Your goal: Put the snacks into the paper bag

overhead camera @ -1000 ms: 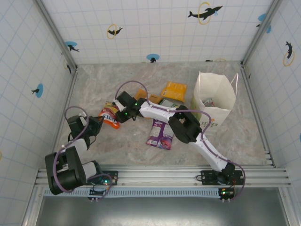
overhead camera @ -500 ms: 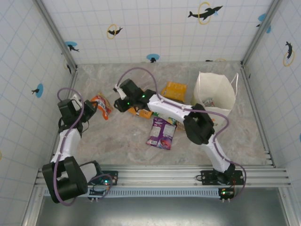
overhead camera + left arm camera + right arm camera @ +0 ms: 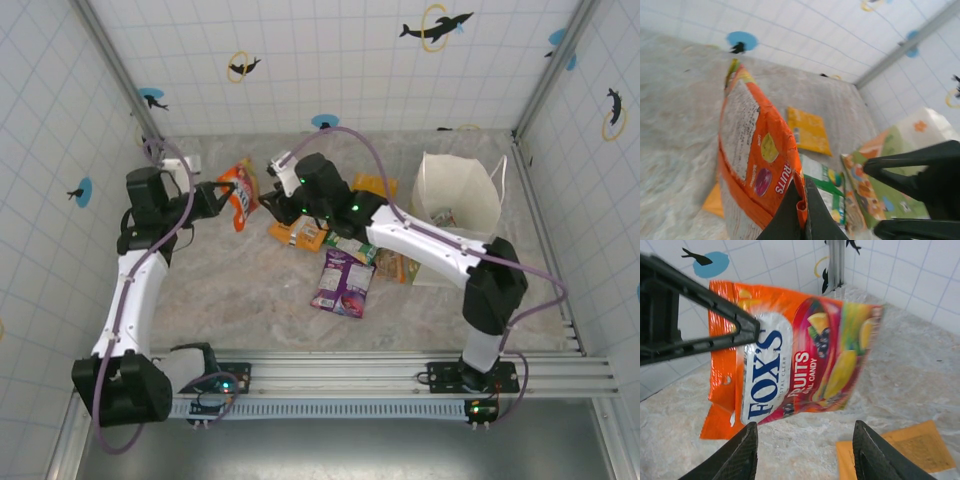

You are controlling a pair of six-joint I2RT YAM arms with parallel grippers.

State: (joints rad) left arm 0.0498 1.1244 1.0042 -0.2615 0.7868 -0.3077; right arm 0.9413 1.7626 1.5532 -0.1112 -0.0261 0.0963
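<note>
My left gripper (image 3: 218, 194) is shut on the edge of an orange Fox's candy packet (image 3: 240, 192), one of the snacks, and holds it off the table at the back left. The pinch on the packet (image 3: 757, 155) shows at the left gripper (image 3: 803, 212). My right gripper (image 3: 270, 203) faces that packet (image 3: 795, 355) from the right. It (image 3: 807, 455) stands open with nothing between its fingers. The white paper bag (image 3: 460, 215) stands upright at the right. More snacks lie mid-table: a purple packet (image 3: 343, 283), a yellow-orange one (image 3: 300, 236) and a green one (image 3: 352, 246).
An orange-yellow packet (image 3: 378, 186) lies behind the right arm, and a multicoloured packet (image 3: 393, 266) lies by the bag's foot. Tiled walls close the table on three sides. The right arm stretches across the middle toward the back left.
The left arm has lifted the orange packet off the table and carried it up and back. The right gripper followed toward the back and opened wider.
</note>
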